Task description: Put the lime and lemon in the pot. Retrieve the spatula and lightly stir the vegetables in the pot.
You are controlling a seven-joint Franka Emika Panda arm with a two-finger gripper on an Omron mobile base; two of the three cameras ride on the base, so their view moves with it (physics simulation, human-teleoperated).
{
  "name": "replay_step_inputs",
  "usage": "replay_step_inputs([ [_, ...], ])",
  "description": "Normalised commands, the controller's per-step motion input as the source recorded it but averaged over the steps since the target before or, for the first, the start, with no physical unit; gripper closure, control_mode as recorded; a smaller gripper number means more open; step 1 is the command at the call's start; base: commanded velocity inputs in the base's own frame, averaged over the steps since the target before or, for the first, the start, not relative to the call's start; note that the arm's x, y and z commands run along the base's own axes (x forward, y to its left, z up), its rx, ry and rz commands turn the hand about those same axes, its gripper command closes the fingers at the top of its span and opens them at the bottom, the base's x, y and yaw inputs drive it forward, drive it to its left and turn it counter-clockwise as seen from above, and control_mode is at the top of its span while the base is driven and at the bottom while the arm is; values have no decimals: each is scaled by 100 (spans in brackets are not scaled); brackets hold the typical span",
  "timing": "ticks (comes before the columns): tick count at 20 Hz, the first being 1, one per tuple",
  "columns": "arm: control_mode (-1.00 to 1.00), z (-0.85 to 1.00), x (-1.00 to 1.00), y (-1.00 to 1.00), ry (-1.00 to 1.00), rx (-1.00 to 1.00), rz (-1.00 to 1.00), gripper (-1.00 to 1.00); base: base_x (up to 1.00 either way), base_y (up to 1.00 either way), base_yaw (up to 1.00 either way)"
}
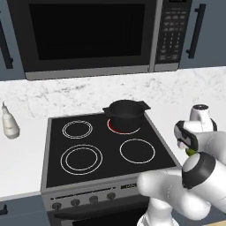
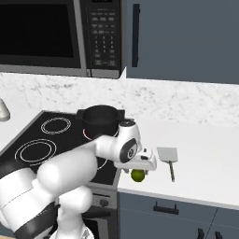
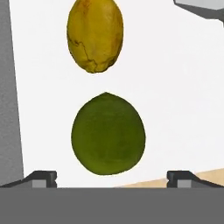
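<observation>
Lime [image 3: 108,134] between spread end effector [image 3: 112,178] fingertips.

The lime [image 3: 108,133] is seen between the two wide-apart fingertips [image 3: 43,178] of the gripper [image 3: 112,179], with bare white counter [image 3: 175,109] on both sides. The lemon [image 3: 95,34] lies just past the lime, apart from it. The spatula [image 2: 168,158] is kept off to one side
</observation>
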Motion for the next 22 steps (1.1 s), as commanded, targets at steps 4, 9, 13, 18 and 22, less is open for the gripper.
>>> replay_step_inputs([
  [4,-100,-24,18,-13,5,0,0,-100,0,0,0],
  [9,-100,-25,12,-1,2,3,1,-100,0,0,0],
  [13,-100,-32,0,0,1,8,7,-100,0,0,0],
  [18,-100,-34,0,0,0,5,3,100,0,0,0],
  [22,-100,-2,0,0,3,0,0,100,0,0,0],
])
